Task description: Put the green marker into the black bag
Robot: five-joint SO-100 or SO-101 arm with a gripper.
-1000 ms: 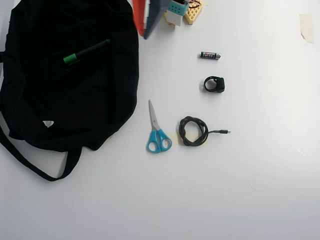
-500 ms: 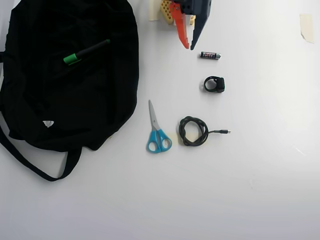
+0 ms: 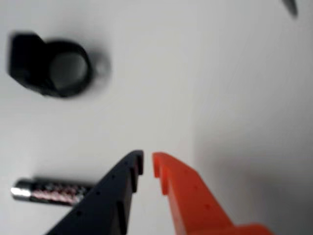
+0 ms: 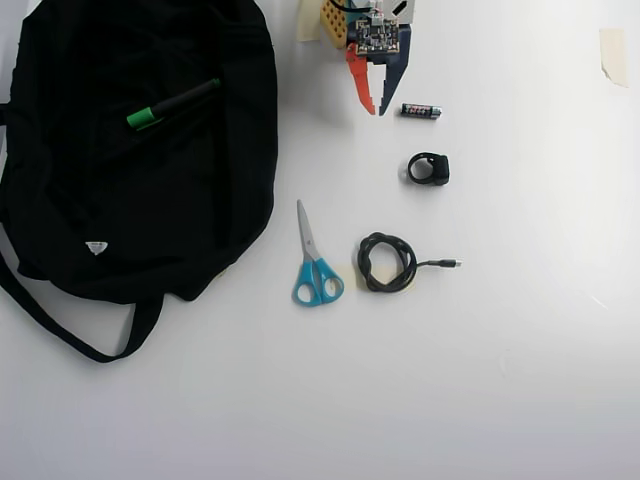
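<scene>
- Wrist view: end effector (image 3: 147,163) empty, tips nearly together over the bench (image 3: 234,98); battery (image 3: 49,191) just left, black ring (image 3: 51,67) beyond.
- Overhead view: green marker (image 4: 172,104) lies on the black bag (image 4: 130,220); end effector (image 4: 375,108) nearly closed, beside the battery (image 4: 421,111).

From my overhead view the bag (image 4: 140,150) fills the left of the desk (image 4: 520,380), with the marker (image 4: 172,104) lying on it. The hand (image 4: 375,110) sits at the top centre — the battery (image 4: 421,111) just to its right. Below come the ring clip (image 4: 429,168), then the coiled cable (image 4: 387,262), with the scissors (image 4: 315,262) to its left.
</scene>
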